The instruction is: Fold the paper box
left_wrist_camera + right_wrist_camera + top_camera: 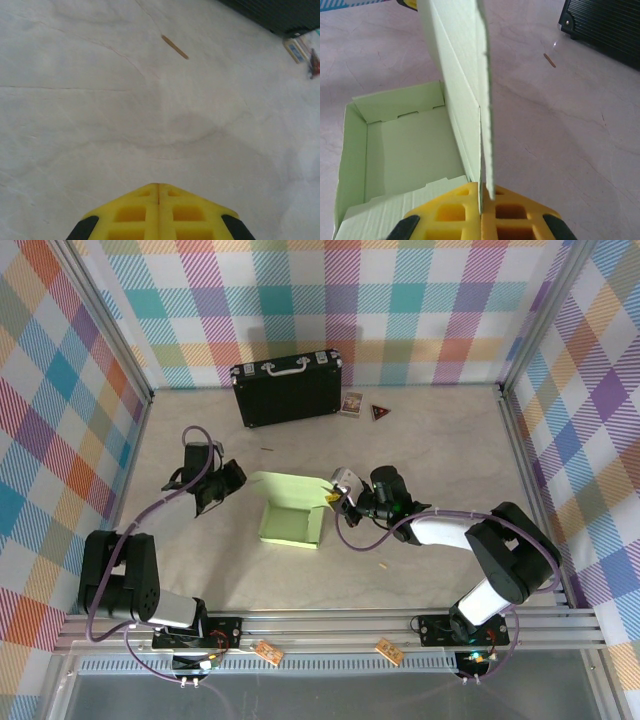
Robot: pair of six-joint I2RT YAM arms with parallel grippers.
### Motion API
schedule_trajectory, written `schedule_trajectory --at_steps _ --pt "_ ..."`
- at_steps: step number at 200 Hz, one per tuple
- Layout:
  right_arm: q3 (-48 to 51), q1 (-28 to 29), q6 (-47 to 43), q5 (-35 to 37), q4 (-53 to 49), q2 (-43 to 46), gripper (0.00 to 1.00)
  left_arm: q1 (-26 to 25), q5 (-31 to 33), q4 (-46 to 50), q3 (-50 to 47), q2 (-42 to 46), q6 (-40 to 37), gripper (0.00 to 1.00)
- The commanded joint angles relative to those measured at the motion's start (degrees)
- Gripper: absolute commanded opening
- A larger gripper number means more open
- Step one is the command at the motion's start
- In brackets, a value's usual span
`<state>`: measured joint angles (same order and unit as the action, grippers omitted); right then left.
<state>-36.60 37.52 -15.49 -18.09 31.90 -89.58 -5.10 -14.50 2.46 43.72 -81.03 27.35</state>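
The box (290, 522) is sat mid-worktop (430, 455) as an open tray, mouth up, with its long flap (292, 484) raised along the far side. From above, the flap's long axis is seen running left to right. In the right wrist view it's stood on edge, pointing straight away from the jaws. Its right end is pinched between the clenched right jaws. The left jaws are clenched on nothing, held just off the flap's left corner over bare worktop.
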Motion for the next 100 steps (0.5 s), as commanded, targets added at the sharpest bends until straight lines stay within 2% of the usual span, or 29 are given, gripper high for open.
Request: schedule_trajectory --at_steps 1,47,100 --pt "-2.1 0.2 0.9 -1.5 0.1 -0.3 0.0 -0.1 -5.4 -2.8 -2.7 1.7 -0.9 0.03" --pt "-3.4 0.2 2.7 -1.5 0.2 -1.7 0.0 -1.2 -8.7 -4.0 -7.0 6.1 0.1 0.02" --pt "-4.5 0.9 5.3 -2.1 0.8 -3.2 0.0 -3.8 -9.1 -4.5 -7.5 7.6 1.0 0.02"
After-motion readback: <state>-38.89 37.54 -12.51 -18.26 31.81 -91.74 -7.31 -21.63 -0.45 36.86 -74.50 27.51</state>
